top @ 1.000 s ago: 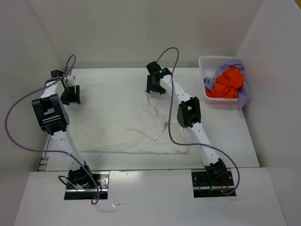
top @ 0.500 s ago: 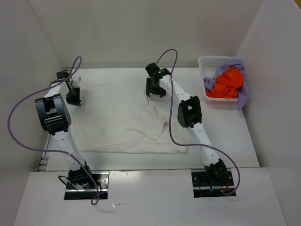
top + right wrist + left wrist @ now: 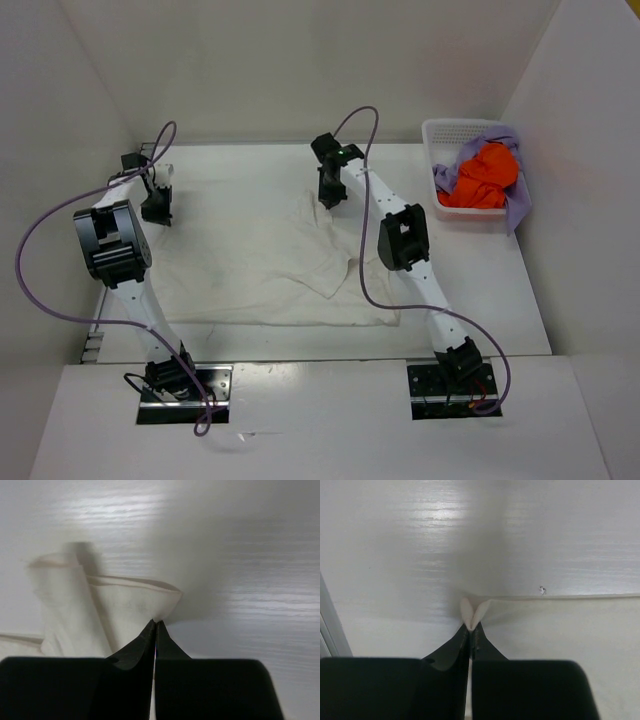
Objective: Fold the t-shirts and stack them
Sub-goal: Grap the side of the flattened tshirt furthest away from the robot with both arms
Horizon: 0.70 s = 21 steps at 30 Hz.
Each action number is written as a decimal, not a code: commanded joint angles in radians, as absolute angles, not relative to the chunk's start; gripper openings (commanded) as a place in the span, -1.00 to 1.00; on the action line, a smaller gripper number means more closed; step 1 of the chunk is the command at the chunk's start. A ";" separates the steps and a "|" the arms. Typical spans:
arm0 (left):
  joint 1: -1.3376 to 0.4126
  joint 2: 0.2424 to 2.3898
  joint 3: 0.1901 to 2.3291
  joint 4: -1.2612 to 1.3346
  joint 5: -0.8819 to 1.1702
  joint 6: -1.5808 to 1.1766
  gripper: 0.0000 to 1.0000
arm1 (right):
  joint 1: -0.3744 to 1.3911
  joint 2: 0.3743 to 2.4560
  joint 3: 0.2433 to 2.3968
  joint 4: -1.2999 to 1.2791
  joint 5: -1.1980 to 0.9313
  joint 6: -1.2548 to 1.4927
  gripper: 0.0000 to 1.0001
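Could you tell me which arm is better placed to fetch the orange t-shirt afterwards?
Right. The orange t-shirt lies in the basket at far right, nearer the right gripper; the left gripper is far left. Both are pinching the cream t-shirt.

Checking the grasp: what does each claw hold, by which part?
The cream-white t-shirt: left claw pinches its far-left edge, right claw its far-right corner.
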<state>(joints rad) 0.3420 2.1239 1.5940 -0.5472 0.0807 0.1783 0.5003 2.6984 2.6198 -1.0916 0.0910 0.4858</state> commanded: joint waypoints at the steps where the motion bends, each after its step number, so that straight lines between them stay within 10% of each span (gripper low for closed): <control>1: 0.347 2.074 1.577 -0.571 0.063 0.219 -0.90 | 0.411 2.627 2.658 -1.134 0.162 0.497 -1.00; 7: 0.347 2.059 1.614 -0.591 0.100 0.219 0.09 | 0.330 2.470 2.582 -1.098 0.144 0.434 -1.00; 21: 0.302 2.178 1.732 -0.574 0.087 0.178 0.39 | 0.321 2.505 2.589 -1.069 0.037 0.391 -1.00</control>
